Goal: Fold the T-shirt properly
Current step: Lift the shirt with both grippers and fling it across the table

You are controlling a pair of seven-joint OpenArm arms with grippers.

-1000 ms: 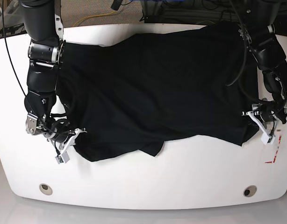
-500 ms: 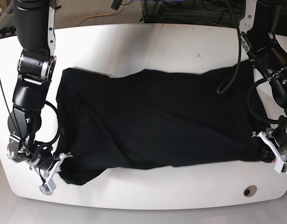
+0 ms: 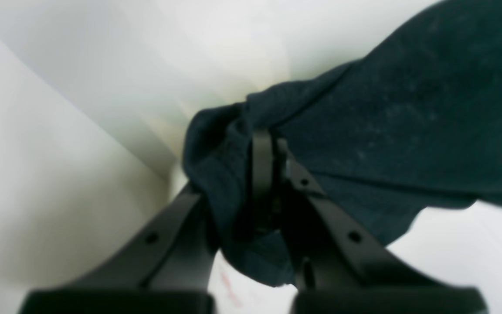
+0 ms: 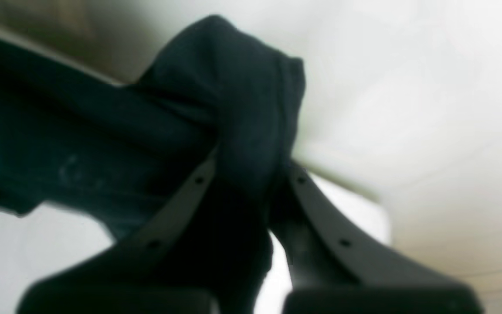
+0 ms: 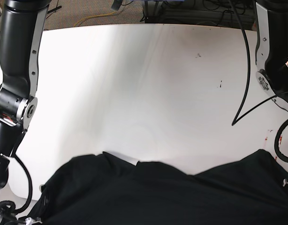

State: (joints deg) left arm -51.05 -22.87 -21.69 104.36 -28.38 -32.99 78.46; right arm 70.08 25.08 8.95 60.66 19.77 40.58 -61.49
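The black T-shirt [image 5: 162, 197] hangs from both grippers along the bottom of the base view, spread from the lower left to the right edge. In the left wrist view my left gripper [image 3: 270, 144] is shut on a gathered corner of the T-shirt [image 3: 408, 109], with cloth wrapped around its fingers. In the right wrist view my right gripper [image 4: 251, 170] is shut on another bunched corner of the T-shirt [image 4: 81, 144], which rises in a lump above the fingers. Both grippers sit at the base view's bottom corners, almost wholly cut off.
The white table [image 5: 144, 84] stretches away behind the shirt, with small dark specks [image 5: 198, 56] and red marks [image 5: 267, 137] at the right. The right arm [image 5: 15, 93] and left arm [image 5: 275, 61] stand along the sides. Cables lie on the floor [image 5: 102, 11] beyond the far edge.
Both arms have lifted the T-shirt from the table's middle toward the camera. It now hangs at the bottom of the base view, and the grippers have moved almost out of frame.
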